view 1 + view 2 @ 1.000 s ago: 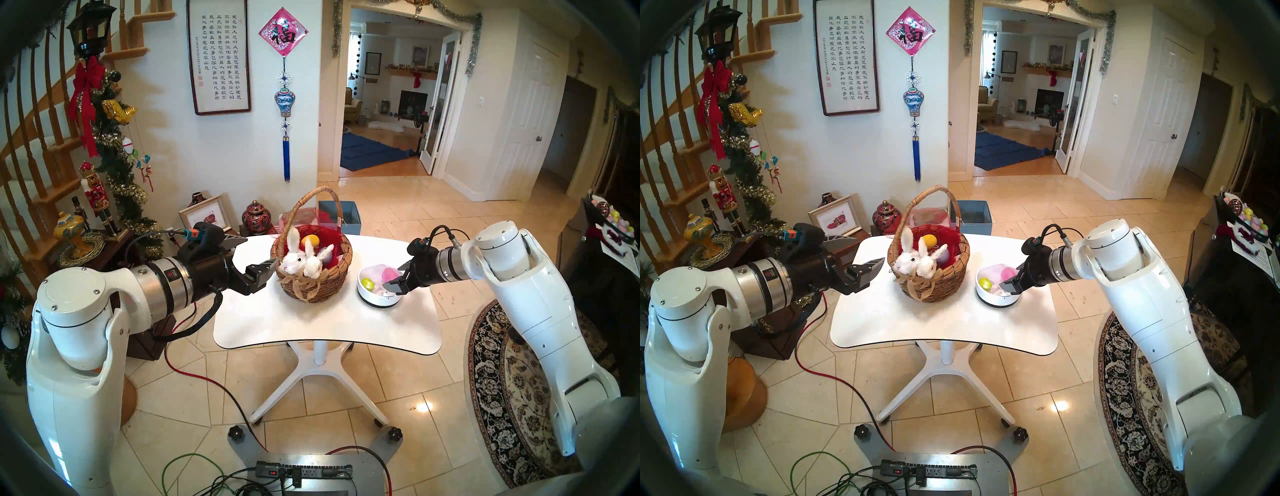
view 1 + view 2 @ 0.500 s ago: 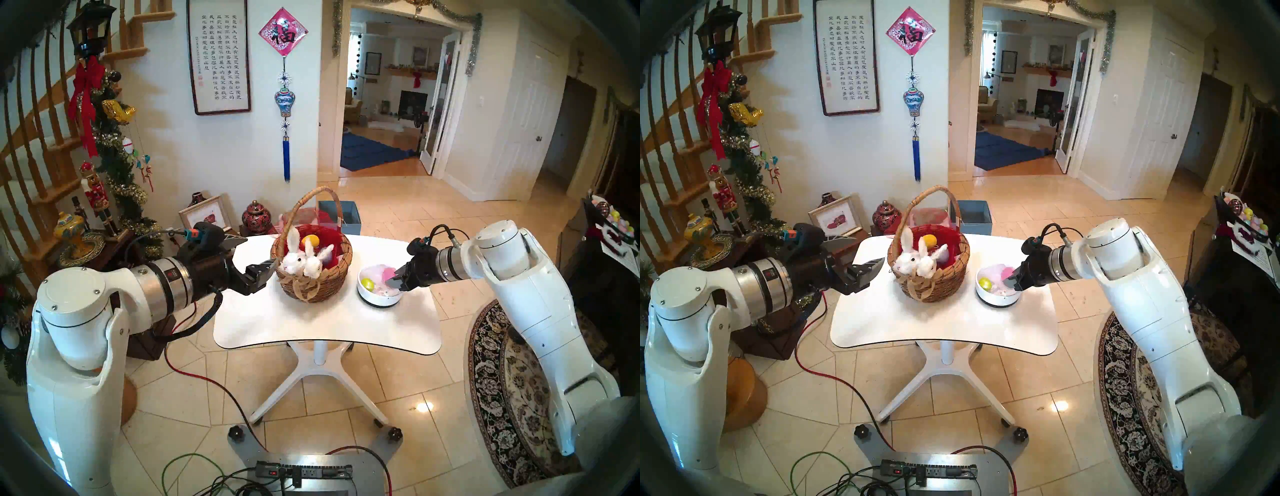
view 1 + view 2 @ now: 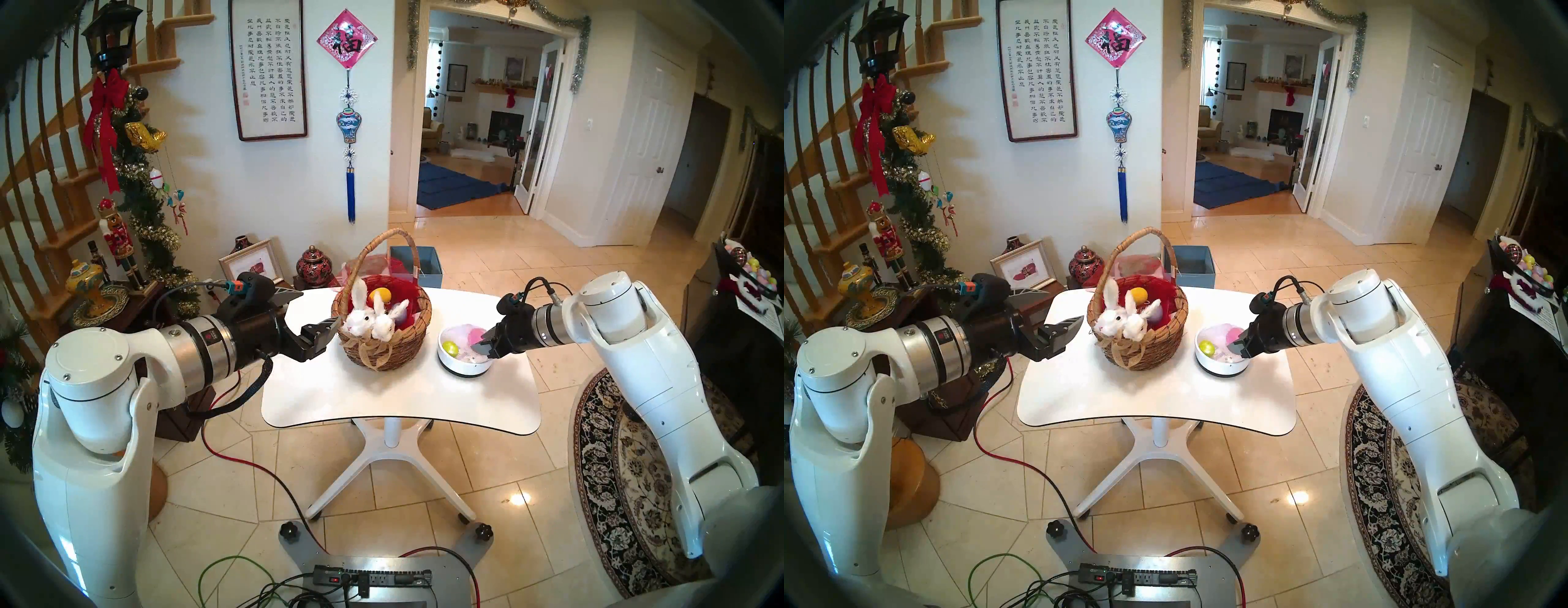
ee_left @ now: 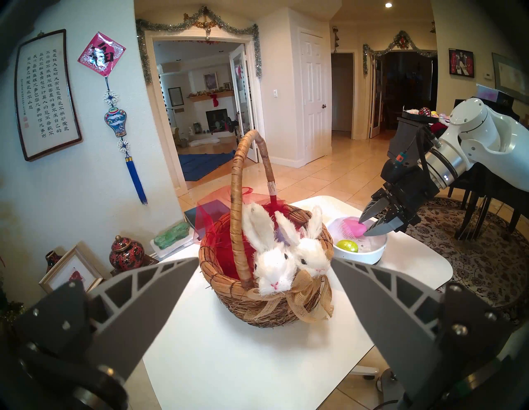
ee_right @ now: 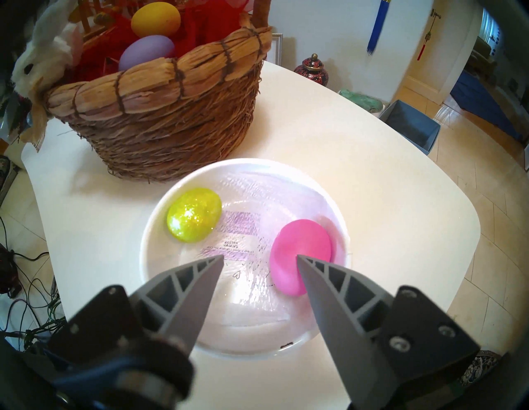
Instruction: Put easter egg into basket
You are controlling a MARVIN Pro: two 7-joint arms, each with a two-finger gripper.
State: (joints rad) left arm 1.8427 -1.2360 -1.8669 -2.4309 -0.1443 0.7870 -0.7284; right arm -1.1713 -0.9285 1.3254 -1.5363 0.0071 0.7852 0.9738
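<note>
The brown wicker basket [image 3: 394,346] with two white plush bunnies stands mid-table and holds a yellow egg [image 3: 379,294] and a purple egg [image 5: 146,51]. To its right, a white bowl [image 3: 462,368] holds a glittery green egg [image 5: 194,219] and a pink egg [image 5: 303,243]. My right gripper [image 5: 260,256] is open low over the bowl. Its right finger is in front of the pink egg and the gap lies between the two eggs. My left gripper [image 3: 318,306] is open and empty, just left of the basket [image 4: 223,286].
The white pedestal table [image 3: 399,399] has bare surface in front of the basket and bowl. A blue box [image 3: 415,261] sits on the floor behind the table. A dark side table with vases [image 3: 314,265] and a picture frame stands at the left.
My right gripper's fingers have narrowed and shifted slightly over the bowl near the pink egg. The left arm, basket and eggs have not moved.
</note>
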